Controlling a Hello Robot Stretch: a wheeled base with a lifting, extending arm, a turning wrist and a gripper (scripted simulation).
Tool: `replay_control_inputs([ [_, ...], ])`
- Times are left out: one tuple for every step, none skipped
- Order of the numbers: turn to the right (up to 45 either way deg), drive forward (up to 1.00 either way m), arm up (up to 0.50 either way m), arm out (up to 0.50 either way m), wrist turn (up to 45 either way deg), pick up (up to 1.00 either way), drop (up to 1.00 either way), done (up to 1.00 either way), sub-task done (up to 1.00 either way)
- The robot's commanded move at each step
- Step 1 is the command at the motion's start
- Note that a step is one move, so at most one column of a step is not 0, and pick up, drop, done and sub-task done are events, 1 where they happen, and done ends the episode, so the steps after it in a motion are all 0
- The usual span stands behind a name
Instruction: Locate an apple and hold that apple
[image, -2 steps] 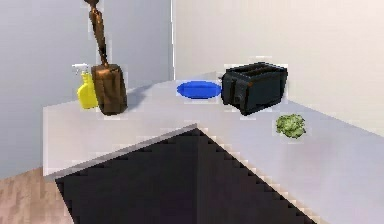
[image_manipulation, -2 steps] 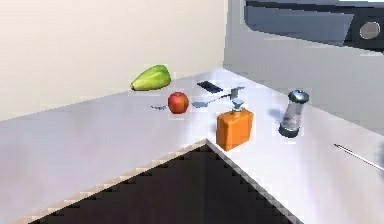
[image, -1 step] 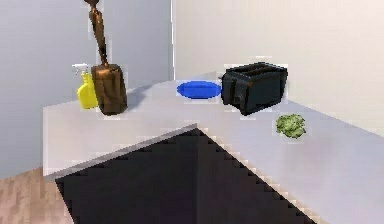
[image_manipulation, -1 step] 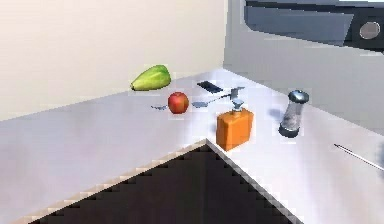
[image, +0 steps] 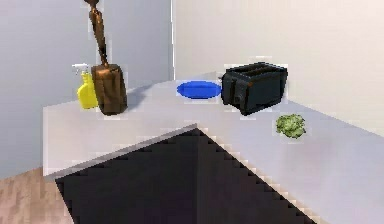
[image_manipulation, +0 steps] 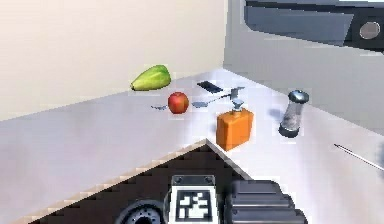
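Apple (image_manipulation: 178, 102): a small round fruit, red over most of its skin, with a paler orange-yellow patch on the near side and a dark dimple on top. It stands on the pale counter (image_manipulation: 70, 135) in the arm side view, a little left of the middle, clear of everything around it. Up and left of it, closer to the cream wall, a green tapered fruit (image_manipulation: 151, 78) lies on its side. To the apple's right and farther back lie a small dark flat slab (image_manipulation: 209, 87) and a grey metal piece (image_manipulation: 235, 98) whose kind I cannot tell. Below and right of the apple an orange block (image_manipulation: 236, 129) stands near the counter's inner edge, and beyond it a glass shaker (image_manipulation: 293, 113) with a silver metal cap. A dark appliance front (image_manipulation: 310, 20) sits in the upper right corner.

At that view's bottom edge is a white square with black marks (image_manipulation: 196, 203), with dark arm parts on either side. The far end of the jaws cannot be made out, so I cannot tell whether they hold anything.

In the forward view a pale counter (image: 130, 125) bends round a corner. On it stand a yellow spray bottle (image: 87, 92) just beside a brown wooden holder (image: 110, 88), a blue plate (image: 198, 89), a black toaster (image: 254, 87) next to the plate, and a green leafy lump (image: 291, 125) nearer the camera.
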Motion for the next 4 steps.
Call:
replay_control_inputs([
  [0.0,0.0,0.0,0.5,0.0,0.0,0.0,0.0,0.0],
  [0.0,0.0,0.0,0.0,45.0,0.0,0.0,0.0,0.0],
  [0.0,0.0,0.0,0.0,45.0,0.0,0.0,0.0,0.0],
  [0.0,0.0,0.0,0.0,45.0,0.0,0.0,0.0,0.0],
])
